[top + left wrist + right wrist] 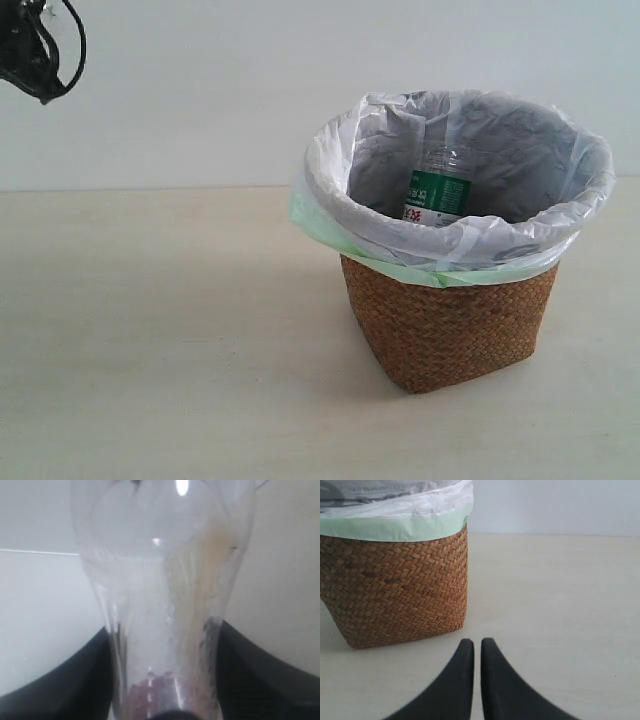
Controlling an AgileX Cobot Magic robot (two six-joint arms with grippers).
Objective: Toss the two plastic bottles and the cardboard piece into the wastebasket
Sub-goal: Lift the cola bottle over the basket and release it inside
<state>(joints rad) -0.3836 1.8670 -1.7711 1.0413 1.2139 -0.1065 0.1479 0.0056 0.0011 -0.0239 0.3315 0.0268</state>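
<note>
- The right gripper (pixel 477 647) is sitting clenched and empty, near the wastebasket (pixel 395 590).
- The left gripper (pixel 165 650) is clenching a clear bottle (pixel 165 580), possibly the red-labelled one; the view is blurry.
- Right of centre, the wastebasket is standing on the table (pixel 150 350), holding the green-labelled bottle (pixel 437 195) upright.
- Upper left, the left arm (pixel 35 50) is hanging.

Clear bottle (pixel 165 605) fills frame, clamped between black fingers (pixel 70 685) of left gripper (pixel 165 680); reddish label (pixel 155 690) near grip; pale table (pixel 40 610) behind.
</note>
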